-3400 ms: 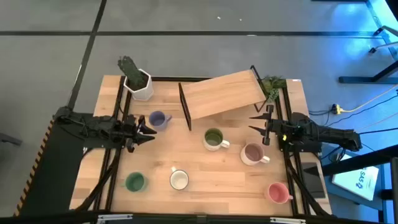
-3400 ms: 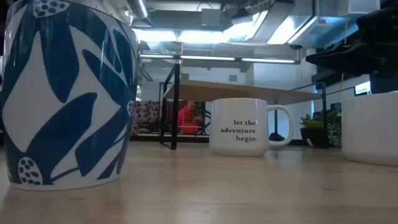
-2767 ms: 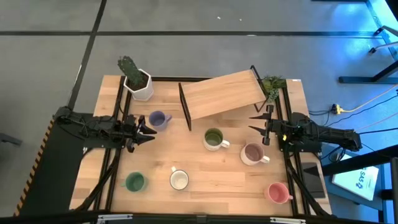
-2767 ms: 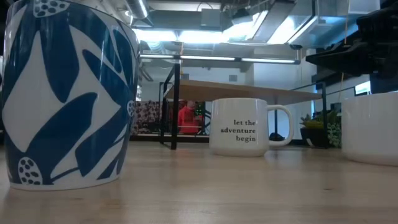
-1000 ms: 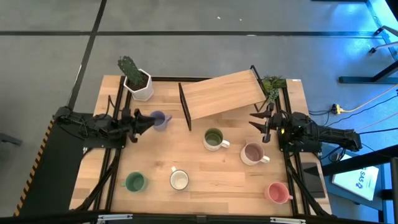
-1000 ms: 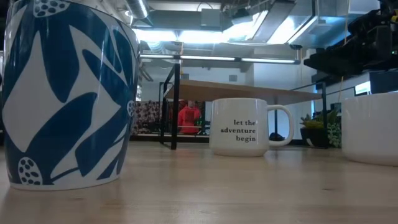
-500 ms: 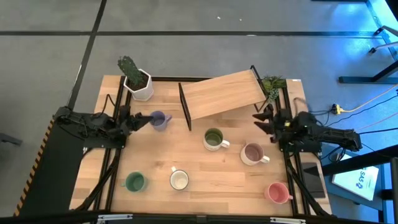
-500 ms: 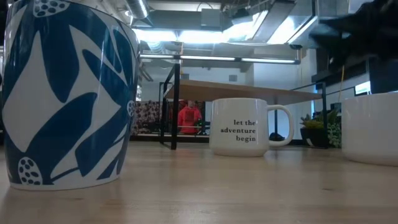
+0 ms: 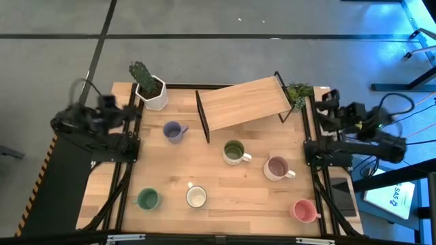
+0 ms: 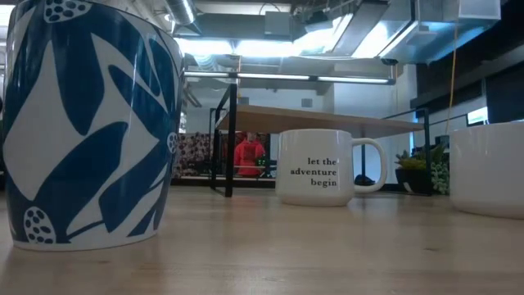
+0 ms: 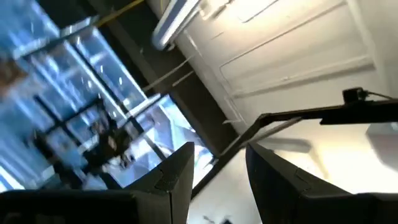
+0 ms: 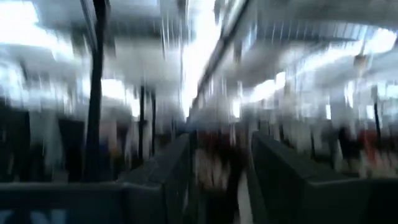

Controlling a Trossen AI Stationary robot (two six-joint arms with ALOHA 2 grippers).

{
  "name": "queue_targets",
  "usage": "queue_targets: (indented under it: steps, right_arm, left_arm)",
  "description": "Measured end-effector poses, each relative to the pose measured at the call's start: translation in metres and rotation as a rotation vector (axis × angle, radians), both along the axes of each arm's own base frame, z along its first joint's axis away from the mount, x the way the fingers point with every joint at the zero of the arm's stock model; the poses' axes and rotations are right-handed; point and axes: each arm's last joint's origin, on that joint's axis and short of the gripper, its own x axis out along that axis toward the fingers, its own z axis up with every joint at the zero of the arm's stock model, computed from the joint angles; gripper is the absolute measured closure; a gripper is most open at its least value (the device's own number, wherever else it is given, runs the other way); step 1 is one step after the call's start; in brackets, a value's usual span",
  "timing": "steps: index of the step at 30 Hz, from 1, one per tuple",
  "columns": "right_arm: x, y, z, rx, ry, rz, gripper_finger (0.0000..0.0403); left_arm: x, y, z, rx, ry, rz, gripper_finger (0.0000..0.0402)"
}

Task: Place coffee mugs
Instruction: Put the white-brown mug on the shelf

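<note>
Six coffee mugs [image 9: 234, 152] stand on the table [image 9: 225, 194]; both hands [image 11: 214, 180] [image 12: 219, 180] part-open, empty.

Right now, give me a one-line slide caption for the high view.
Six coffee mugs spread over the wooden table before a tilted shelf; both arms pulled back to the table's sides, holding nothing.

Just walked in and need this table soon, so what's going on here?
Nothing is being handled right now. Six mugs stand loose on the table, among them the lavender mug and the mauve mug. Both arms are raised at the table's sides, the left claw and right claw open and empty. No mug is on the wooden shelf.
</note>
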Motion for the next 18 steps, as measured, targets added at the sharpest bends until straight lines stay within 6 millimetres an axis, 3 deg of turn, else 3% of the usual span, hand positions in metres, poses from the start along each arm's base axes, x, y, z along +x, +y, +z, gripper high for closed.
queue_targets:
  steps: [4,7,13,16,18]
  right_arm:
    - [0.019,-0.002,0.029,0.065,0.476,0.020,0.0243]
    - [0.040,-0.003,0.032,0.140,0.886,0.085,0.0242]
    - [0.072,-0.002,-0.003,0.375,1.623,0.261,0.0227]
    - [0.087,0.001,-0.031,0.372,1.766,0.289,0.0207]
    - [0.097,0.005,-0.050,0.345,1.773,0.306,0.0190]
  left_arm:
    - [-0.002,0.002,0.041,0.128,0.173,0.098,0.0263]
    - [0.007,0.000,0.057,0.240,0.381,0.135,0.0263]
    - [0.038,-0.011,0.069,0.403,0.610,0.076,0.0250]
    - [0.052,-0.017,0.066,0.453,0.652,-0.008,0.0239]
    - [0.059,-0.021,0.062,0.477,0.679,-0.051,0.0231]
